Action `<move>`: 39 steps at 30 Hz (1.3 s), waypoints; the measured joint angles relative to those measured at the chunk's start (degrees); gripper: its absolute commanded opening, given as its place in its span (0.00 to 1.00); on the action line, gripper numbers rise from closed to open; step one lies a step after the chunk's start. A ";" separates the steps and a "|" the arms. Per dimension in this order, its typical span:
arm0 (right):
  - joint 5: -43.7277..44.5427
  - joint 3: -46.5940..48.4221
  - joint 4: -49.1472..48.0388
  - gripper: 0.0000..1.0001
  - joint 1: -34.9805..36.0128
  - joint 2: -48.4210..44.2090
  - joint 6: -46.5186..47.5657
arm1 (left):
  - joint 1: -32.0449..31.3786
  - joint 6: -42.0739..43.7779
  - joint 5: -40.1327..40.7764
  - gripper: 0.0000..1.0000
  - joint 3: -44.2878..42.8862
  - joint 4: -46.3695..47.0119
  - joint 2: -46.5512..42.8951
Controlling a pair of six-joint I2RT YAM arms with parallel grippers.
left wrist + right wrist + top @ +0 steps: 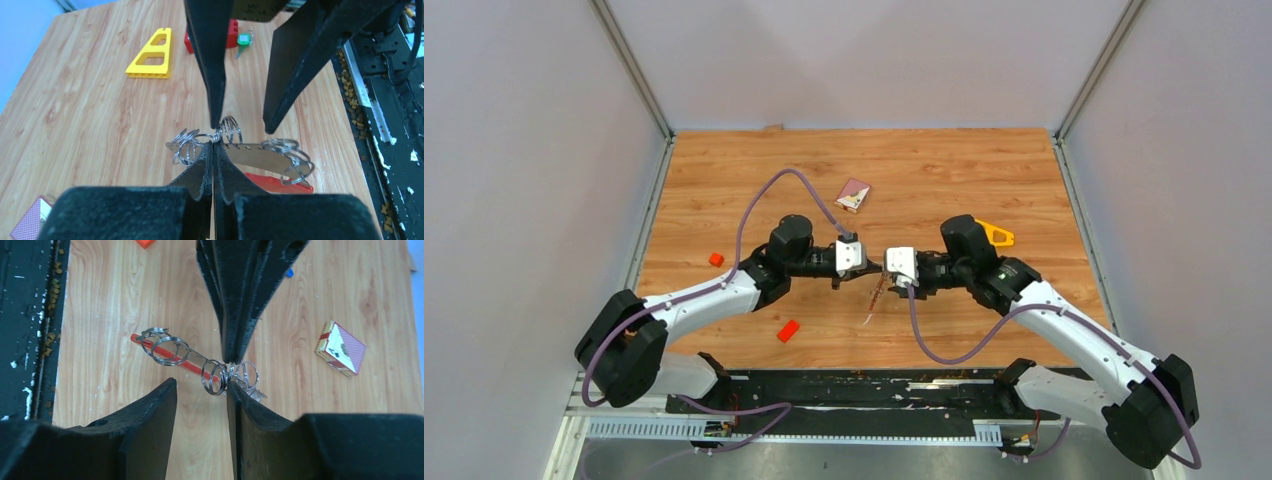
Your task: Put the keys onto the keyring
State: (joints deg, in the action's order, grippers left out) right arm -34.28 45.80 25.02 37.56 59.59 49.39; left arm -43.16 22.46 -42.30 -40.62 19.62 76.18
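The left pincer [213, 146] clamped the keyring [255, 154]; the right pincer [200, 387], parted, likely needed to close squarely beside that grip

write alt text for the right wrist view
The shut left end effector pinches a keyring bunch of silver split rings on a grey and red strip over the wooden table. The open right end effector points at the rings from the bottom edge; a red-patterned card box lies to the right.
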 measured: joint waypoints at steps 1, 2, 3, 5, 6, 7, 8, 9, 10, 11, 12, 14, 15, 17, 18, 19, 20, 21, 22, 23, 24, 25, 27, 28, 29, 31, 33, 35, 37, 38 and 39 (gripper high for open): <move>-0.59 0.00 -0.02 0.38 0.00 0.48 0.00 | 0.00 -0.66 0.37 0.00 0.13 0.90 0.00; -1.22 0.00 0.00 0.36 0.00 0.81 0.02 | 0.00 -1.42 0.72 0.00 0.33 1.73 0.02; -1.81 0.00 0.02 0.36 -0.11 1.03 0.15 | 0.00 -1.99 1.05 0.00 0.61 2.54 0.02; -2.64 0.00 0.28 0.35 -0.26 1.18 0.24 | -0.09 -2.91 1.51 0.00 0.96 3.30 0.20; -2.89 0.00 0.63 0.34 -0.26 1.18 0.33 | -0.24 -3.30 1.81 0.00 1.07 3.78 0.44; -3.15 0.00 0.96 0.33 -0.26 1.11 0.39 | -0.26 -3.56 2.19 0.00 1.16 4.20 0.70; -3.32 0.00 1.27 0.33 -0.26 1.05 0.46 | -0.31 -3.74 2.47 0.00 1.20 4.39 0.90; -3.61 0.00 1.77 0.33 -0.26 0.90 0.61 | -0.33 -3.91 2.84 0.00 1.27 4.59 1.14; -3.89 0.00 2.21 0.33 -0.26 0.66 0.68 | -0.33 -4.07 3.32 0.00 1.29 4.74 1.42; -4.28 0.00 2.45 0.33 -0.26 0.33 0.85 | -0.33 -4.20 3.80 0.00 1.31 5.01 1.77; -4.85 0.00 2.60 0.33 -0.26 -0.04 1.05 | -0.33 -4.31 4.13 0.00 1.31 5.14 2.05; -5.73 0.00 2.91 0.33 -0.24 -0.59 1.49 | -0.33 -4.57 4.68 0.00 1.31 5.29 2.56; -6.10 0.02 3.17 0.34 -0.24 -0.68 1.73 | -0.33 -4.66 4.90 0.00 1.31 5.40 2.84; -6.36 0.02 3.91 0.34 -0.24 -0.66 2.12 | -0.31 -4.79 5.11 0.00 1.31 5.51 3.30; -6.34 0.02 4.22 0.35 -0.24 -0.66 2.19 | -0.33 -4.83 5.11 0.00 1.31 5.49 3.45; -6.27 0.02 4.42 0.35 -0.24 -0.66 2.23 | -0.33 -4.83 5.11 0.00 1.31 5.49 3.54; -6.08 0.02 4.39 0.35 -0.24 -0.66 2.12 | -0.33 -4.92 5.11 0.00 1.31 5.51 3.58; -5.57 0.02 4.24 0.36 -0.24 -0.66 1.90 | -0.33 -5.14 5.09 0.00 1.31 5.53 3.63; -4.92 0.02 4.00 0.36 -0.24 -0.66 1.62 | -0.33 -5.44 5.03 0.00 1.31 5.57 3.67; -4.42 0.02 3.78 0.37 -0.24 -0.59 1.40 | -0.33 -5.73 4.92 0.00 1.31 5.68 3.69; -3.74 0.02 3.37 0.37 -0.24 -0.39 1.09 | -0.33 -6.05 4.85 0.00 1.31 5.97 3.74; -3.17 0.02 3.02 0.38 -0.24 -0.07 0.74 | -0.33 -6.51 4.81 0.00 1.31 6.23 3.78; -2.36 0.02 2.36 0.38 -0.24 0.85 0.09 | -0.33 -7.32 4.44 0.00 1.31 6.60 3.93; -1.99 0.04 1.99 0.38 -0.24 1.51 -0.17 | -0.33 -7.63 4.20 0.00 1.31 6.73 4.02; -1.60 0.13 1.86 0.38 -0.24 2.25 -0.37 | -0.33 -8.04 3.80 0.00 1.31 6.91 4.17; -0.87 0.31 1.81 0.38 -0.24 3.58 -0.70 | -0.33 -8.57 3.37 0.00 1.31 7.13 4.39; 0.11 0.44 1.92 0.38 -0.24 4.44 -0.98 | -0.33 -8.74 3.26 0.00 1.31 7.26 4.50; 1.11 0.44 2.01 0.39 -0.26 4.44 -1.18 | -0.33 -8.33 3.37 0.00 1.31 7.06 4.50; 1.92 0.44 1.99 0.40 -0.48 4.24 -1.36 | -0.33 -6.84 3.63 0.00 1.31 6.32 4.50; 2.21 0.44 2.03 0.41 -0.74 4.04 -1.40 | -0.33 -5.81 3.85 0.06 1.31 5.49 4.50; 2.34 0.44 2.03 0.42 -1.09 3.82 -1.44 | -0.31 -4.72 4.00 0.11 1.31 4.55 4.50</move>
State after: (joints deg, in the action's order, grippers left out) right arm -31.94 46.24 27.05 36.47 63.42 47.94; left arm -43.46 17.74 -38.30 -39.31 24.16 80.68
